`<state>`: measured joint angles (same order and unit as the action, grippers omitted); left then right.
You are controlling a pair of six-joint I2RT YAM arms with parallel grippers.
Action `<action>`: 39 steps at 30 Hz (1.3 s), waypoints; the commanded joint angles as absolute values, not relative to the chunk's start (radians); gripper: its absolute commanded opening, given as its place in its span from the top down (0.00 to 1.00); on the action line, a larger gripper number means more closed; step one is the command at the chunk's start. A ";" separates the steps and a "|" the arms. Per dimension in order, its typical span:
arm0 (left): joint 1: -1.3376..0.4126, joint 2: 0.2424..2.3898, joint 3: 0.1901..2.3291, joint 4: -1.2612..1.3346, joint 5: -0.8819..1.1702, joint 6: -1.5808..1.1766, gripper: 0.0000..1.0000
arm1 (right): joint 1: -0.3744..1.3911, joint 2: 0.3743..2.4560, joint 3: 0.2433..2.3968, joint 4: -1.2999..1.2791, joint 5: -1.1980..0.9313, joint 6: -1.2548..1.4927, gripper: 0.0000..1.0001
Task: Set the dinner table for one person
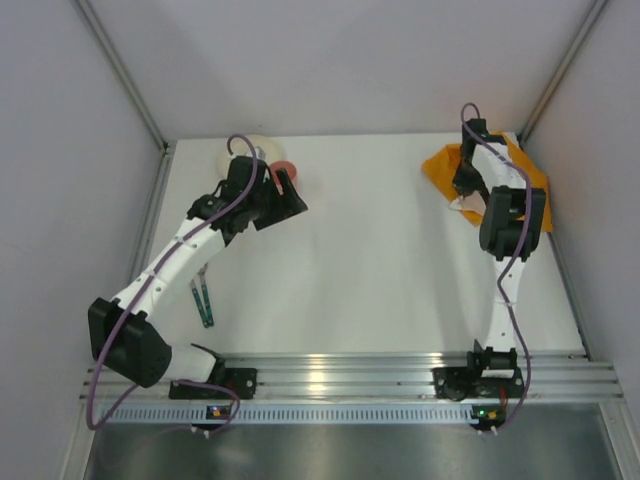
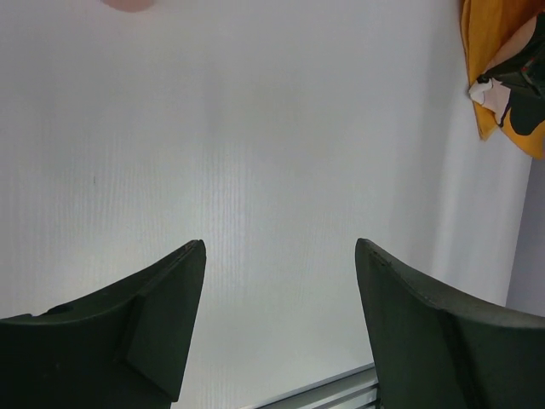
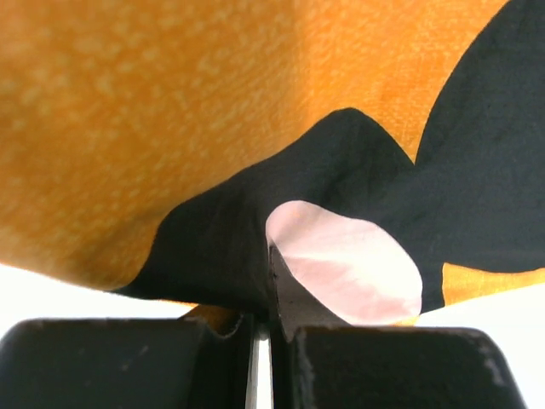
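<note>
your right gripper (image 3: 260, 334) pinches the cloth (image 3: 128, 128) at the far-right corner; the table (image 1: 380, 280) middle lies to its left.

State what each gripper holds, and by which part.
Right gripper pinches the orange cloth by a black-printed fold. Left gripper is open, holding nothing.

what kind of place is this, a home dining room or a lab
Most likely a robot test cell, not a home: a bare white tabletop with metal rails, plain grey panel walls on three sides, and two robot arms bolted at its near edge.
</note>
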<state>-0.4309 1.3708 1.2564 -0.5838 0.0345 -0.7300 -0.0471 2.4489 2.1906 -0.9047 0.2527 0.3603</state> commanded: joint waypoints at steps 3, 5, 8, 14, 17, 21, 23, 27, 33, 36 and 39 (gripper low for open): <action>-0.457 1.359 1.301 -0.572 0.012 -0.678 0.24 | 0.113 2.176 1.889 -0.891 0.023 0.439 1.00; -0.462 1.342 1.283 -0.581 0.012 -0.663 0.24 | 0.188 2.041 1.748 -0.823 -0.059 0.497 1.00; -0.472 1.306 1.243 -0.581 0.012 -0.649 0.24 | 0.274 1.883 1.613 -0.763 -0.130 0.618 1.00; -0.476 1.227 1.148 -0.583 0.029 -0.624 0.24 | 0.344 1.694 1.450 -0.733 -0.171 0.723 1.00; -0.477 1.224 1.111 -0.580 0.046 -0.620 0.24 | 0.339 1.623 1.407 -0.820 -0.074 0.660 1.00; -0.502 1.262 1.081 -0.555 0.057 -0.609 0.24 | 0.339 1.521 1.287 -0.867 -0.051 0.611 1.00; -0.528 1.307 1.084 -0.540 0.051 -0.600 0.24 | 0.339 1.487 1.188 -0.858 -0.054 0.609 1.00; -0.581 1.446 1.133 -0.514 0.022 -0.589 0.25 | 0.344 1.398 1.056 -0.831 -0.058 0.620 1.00; -0.640 1.675 1.280 -0.471 0.009 -0.592 0.25 | 0.342 1.315 0.977 -0.848 -0.009 0.617 1.00; -0.650 1.799 1.345 -0.466 0.009 -0.595 0.26 | 0.342 1.308 0.970 -0.850 -0.014 0.615 1.00; -0.669 1.906 1.433 -0.472 0.012 -0.595 0.28 | 0.342 1.315 0.968 -0.850 -0.026 0.612 1.00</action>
